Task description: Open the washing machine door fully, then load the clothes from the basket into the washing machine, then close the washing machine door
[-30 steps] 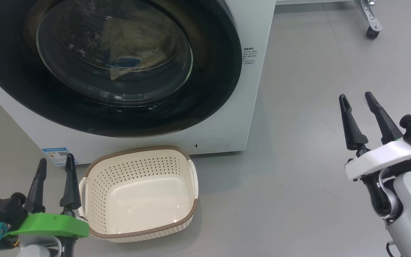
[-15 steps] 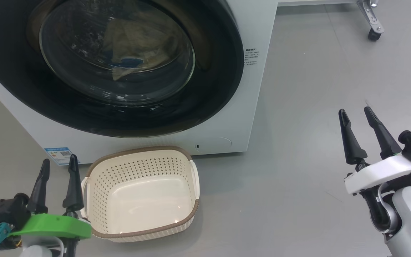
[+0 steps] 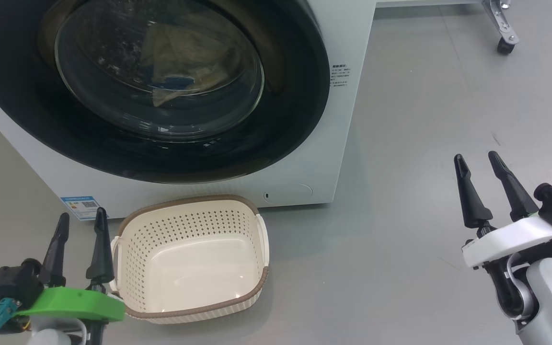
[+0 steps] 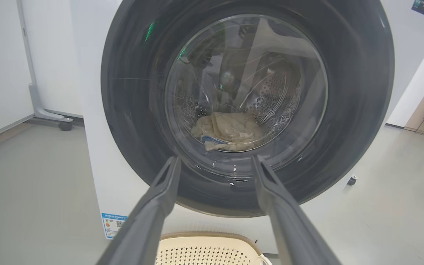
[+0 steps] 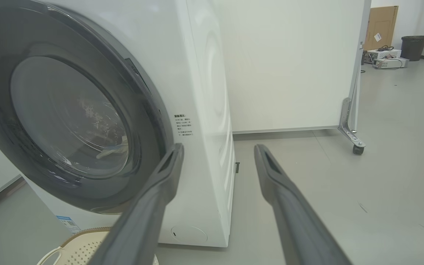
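The white washing machine (image 3: 348, 143) fills the upper left of the head view. Its round black washing machine door (image 3: 285, 134) lies flush against the front. Through the glass window, pale yellow clothes (image 3: 185, 62) with a blue band lie in the drum, also visible as clothes (image 4: 230, 130) in the left wrist view. The cream basket (image 3: 127, 278) stands empty on the floor before the machine. My left gripper (image 3: 80, 219) is open just left of the basket. Well to the right over bare floor, my right gripper (image 3: 476, 158) is open, holding nothing.
Grey floor (image 3: 400, 239) spreads to the right of the machine. A white panel on a caster foot (image 5: 357, 149) stands behind the machine's right side. A blue sticker (image 3: 80, 206) marks the machine's lower left corner. Far off at the back right sit a cardboard box (image 5: 381, 27) and a dark bin (image 5: 412, 46).
The right gripper has sunk lower in the head view, still open. The whole picture has shifted slightly, so the camera moved. The left gripper and basket keep their places.
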